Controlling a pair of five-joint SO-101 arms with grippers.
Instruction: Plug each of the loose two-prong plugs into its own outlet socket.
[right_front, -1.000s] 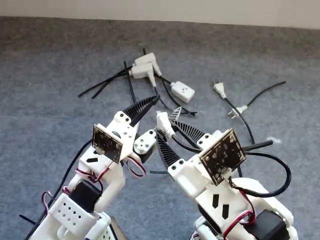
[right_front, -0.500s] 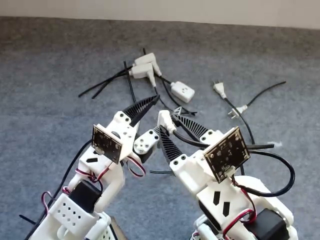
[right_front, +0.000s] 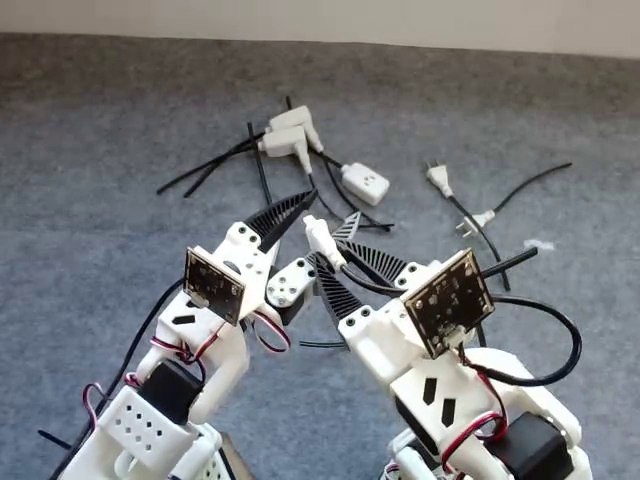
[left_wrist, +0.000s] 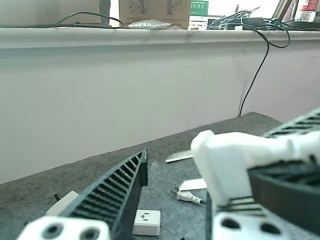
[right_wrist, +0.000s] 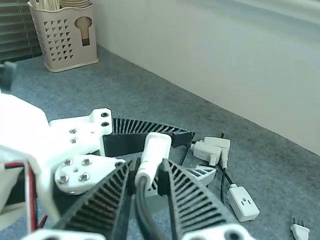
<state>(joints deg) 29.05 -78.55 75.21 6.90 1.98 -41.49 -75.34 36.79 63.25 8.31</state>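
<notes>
While the right fingers (right_wrist: 112, 192) are pinching a white connector (right_wrist: 155, 147) beside the spread left fingers (right_front: 280, 215), an outlet socket (right_front: 365, 182), a loose plug (right_front: 438, 178) and a second plug (right_front: 470, 226) are lying unmated beyond both, so insertion is apparently pending.

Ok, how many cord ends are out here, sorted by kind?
Loose two-prong plugs: 2
Corded white blocks lying on the carpet: 3
Another white block, clamped in the right tool: 1
Total: 6
</notes>
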